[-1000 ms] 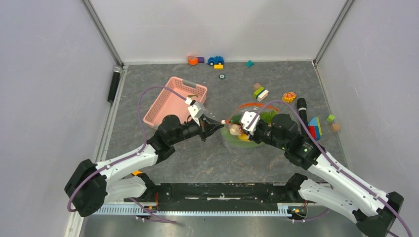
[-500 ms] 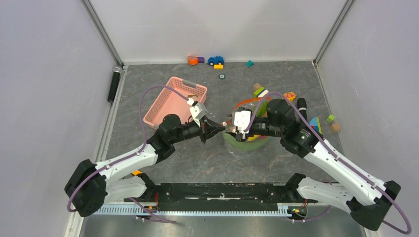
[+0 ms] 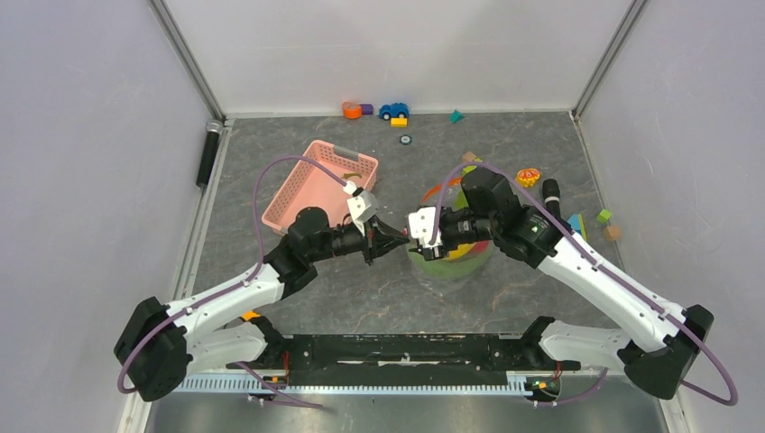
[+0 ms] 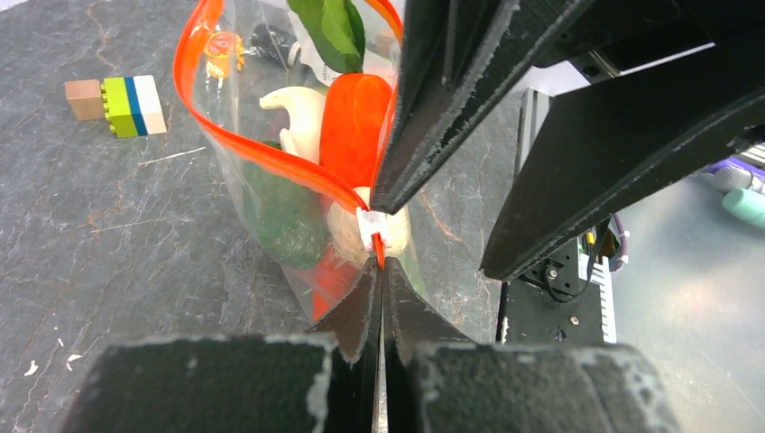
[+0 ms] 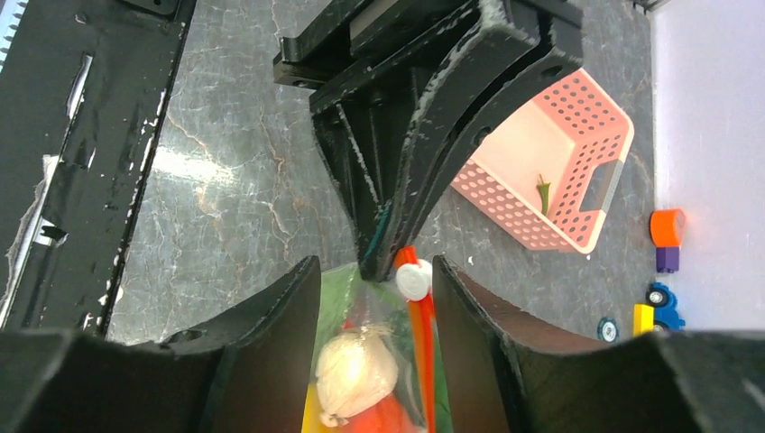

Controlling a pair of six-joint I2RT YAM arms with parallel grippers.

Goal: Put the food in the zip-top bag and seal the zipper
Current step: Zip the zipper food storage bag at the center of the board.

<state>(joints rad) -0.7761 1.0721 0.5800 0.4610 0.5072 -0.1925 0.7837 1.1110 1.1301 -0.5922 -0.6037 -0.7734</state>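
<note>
Top external view: the zip-top bag (image 3: 448, 253) sits on the grey desk (image 3: 361, 289) between the two arms, right of the pink basket (image 3: 316, 189), with the food already inside it; loose toy blocks (image 3: 577, 233) lie further right. The left end effector (image 3: 401, 236) and the right end effector (image 3: 417, 236) meet tip to tip at the bag's near-left corner. Left wrist view: the left end effector (image 4: 381, 271) is pressed together on the corner of the bag (image 4: 271, 207) just below the white slider knob (image 4: 374, 228), pinching the film. The zipper (image 4: 262, 149) curves away in an open loop, so the mouth is judged unsealed. The orange carrot (image 4: 354, 117), a white mushroom (image 4: 298, 113) and a green cucumber (image 4: 280, 216) show through the plastic. Right wrist view: the right end effector (image 5: 376, 275) is spread, its fingers (image 5: 271, 307) standing either side of the slider knob (image 5: 415, 279) without gripping it. Judgement: the step in hand is taking the slider. The right fingers should close squarely on the knob, then draw it along the strip while the left holds the corner taut. Pulling off-line risks slipping off the knob or lifting the bag.
</note>
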